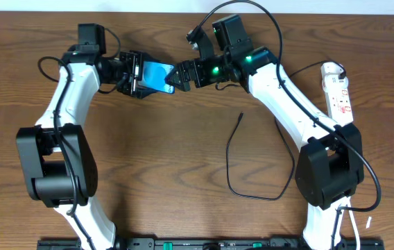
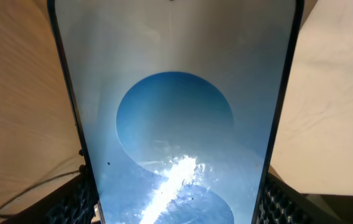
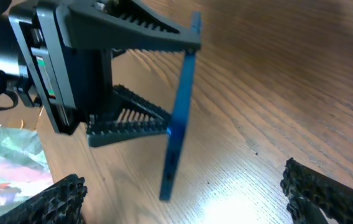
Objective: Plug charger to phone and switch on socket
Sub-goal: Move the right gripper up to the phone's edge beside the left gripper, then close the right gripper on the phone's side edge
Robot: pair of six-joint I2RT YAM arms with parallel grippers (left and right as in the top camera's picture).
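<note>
Two jobs to settle before any plugging: steady the phone (image 1: 158, 75) and fetch the charger (image 1: 233, 149).

Phone clamped across its width in the left gripper (image 1: 139, 75), up at the far middle of the wooden table (image 1: 183, 180), blue screen filling the left wrist view. Right gripper (image 1: 182, 73) just beside the phone's free end, spread wide with nothing in it. Charger lying in a loose loop on the table near the right arm (image 1: 287, 97), its plug tip (image 1: 241, 115) pointing to the far side, well apart from both grippers. Socket (image 1: 337, 89) along the right edge of the table.

Judged as a pause for lining up, with the cable not yet picked up. To do it well:
- Hold the left grip firm and leave the phone's free end clear.
- Bring the right gripper down onto the cable just behind the plug tip.
- Pinch so that the tip sticks out straight.
- Approach along the phone's long axis, push in gently, and correct any tilt before pressing.
- Leave the socket switch for last.

Hard to make out:
- No charging port visible in any view.
- Phone cut off at top and bottom in the left wrist view, and seen only edge-on from the right wrist.
- Cannot tell whether its lower corner touches the table.
- Switch position on the socket too small to read.
</note>
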